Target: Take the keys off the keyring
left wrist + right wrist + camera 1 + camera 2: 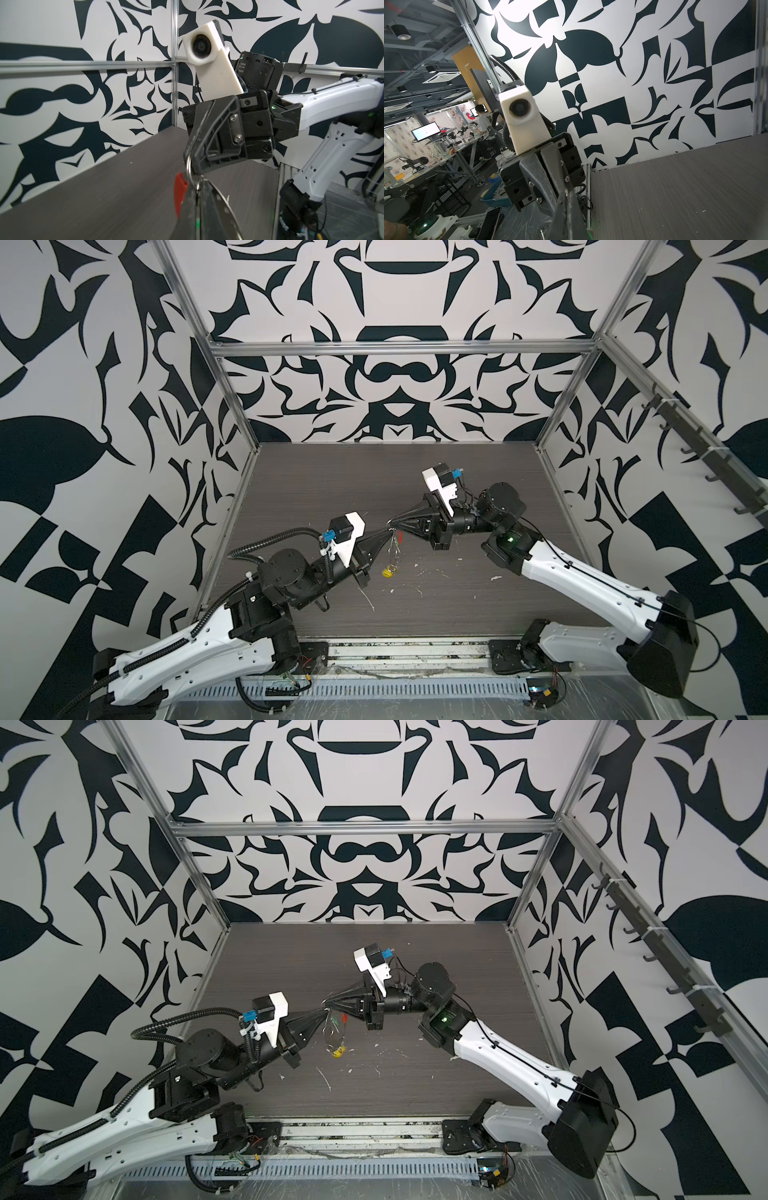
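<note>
Both grippers meet tip to tip above the middle of the table. The keyring (332, 1032), a thin grey hoop with a red key (400, 536) (180, 193), hangs below them. My right gripper (388, 524) (192, 168) is shut on a small silver ring (188, 166) at the hoop's top. My left gripper (390, 532) (198, 199) is shut at another small ring there. The yellow key (390, 571) (338, 1051) dangles at the hoop's bottom, well above the table. A green sliver, the green key (198, 223), shows through the slit between the left fingers.
White flecks (370, 601) (494, 577) lie scattered on the dark wood-grain table (457, 614). Patterned walls and aluminium posts (232, 406) close in three sides. A rail of hooks (685, 448) runs along the right wall.
</note>
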`<state>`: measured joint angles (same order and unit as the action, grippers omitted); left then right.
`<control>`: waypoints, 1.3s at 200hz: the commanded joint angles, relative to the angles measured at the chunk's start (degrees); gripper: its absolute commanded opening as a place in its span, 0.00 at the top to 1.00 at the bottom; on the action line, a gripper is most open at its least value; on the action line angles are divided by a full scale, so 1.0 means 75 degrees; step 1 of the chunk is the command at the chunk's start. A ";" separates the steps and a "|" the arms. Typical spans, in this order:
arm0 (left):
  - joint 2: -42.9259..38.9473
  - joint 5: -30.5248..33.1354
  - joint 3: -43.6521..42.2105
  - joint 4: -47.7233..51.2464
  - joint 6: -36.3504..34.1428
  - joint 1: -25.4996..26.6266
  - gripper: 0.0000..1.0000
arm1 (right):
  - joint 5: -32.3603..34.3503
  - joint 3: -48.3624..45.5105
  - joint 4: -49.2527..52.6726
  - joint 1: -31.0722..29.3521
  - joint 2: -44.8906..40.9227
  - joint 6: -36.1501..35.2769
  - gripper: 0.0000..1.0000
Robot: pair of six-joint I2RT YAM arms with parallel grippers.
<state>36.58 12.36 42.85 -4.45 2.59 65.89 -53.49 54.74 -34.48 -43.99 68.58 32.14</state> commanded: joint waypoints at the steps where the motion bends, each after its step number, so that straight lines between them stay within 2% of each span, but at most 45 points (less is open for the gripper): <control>1: 0.0063 -0.0003 0.0175 -0.0228 -0.0055 -0.0099 1.00 | -0.0040 -0.0050 -0.0380 -0.0065 -0.0096 0.0210 1.00; 147: 0.0350 0.0114 0.0768 0.0625 0.0072 -0.0124 1.00 | 0.0077 -0.0563 -0.0267 -0.0065 -0.0556 0.0069 1.00; 158: 0.0352 0.0078 0.0763 0.0617 0.0110 -0.0123 0.85 | 0.0078 -0.0566 -0.0266 -0.0065 -0.0571 0.0052 1.00; 166: 0.0341 0.0043 0.0726 0.0584 0.0112 -0.0115 0.79 | 0.0038 -0.0549 -0.0281 -0.0068 -0.0565 0.0051 1.00; 194: 0.0261 -0.0005 0.0616 0.0347 0.0111 -0.0115 0.70 | -0.0042 -0.0525 -0.0323 -0.0065 -0.0519 0.0086 1.00; 207: 0.0248 -0.0005 0.0602 0.0274 0.0072 -0.0119 0.70 | -0.0054 -0.0513 -0.0325 -0.0065 -0.0510 0.0097 1.00; 226: 0.0330 -0.0020 0.0649 0.0253 0.0007 -0.0117 0.80 | -0.0063 -0.0501 -0.0359 -0.0066 -0.0496 0.0129 1.00; 260: 0.0453 -0.0039 0.0732 0.0253 -0.0041 -0.0135 0.91 | -0.0101 -0.0486 -0.0407 -0.0065 -0.0485 0.0179 1.00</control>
<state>39.64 11.05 46.72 0.91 2.70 65.28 -51.31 50.50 -35.03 -43.83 65.63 32.95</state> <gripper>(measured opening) 0.127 0.054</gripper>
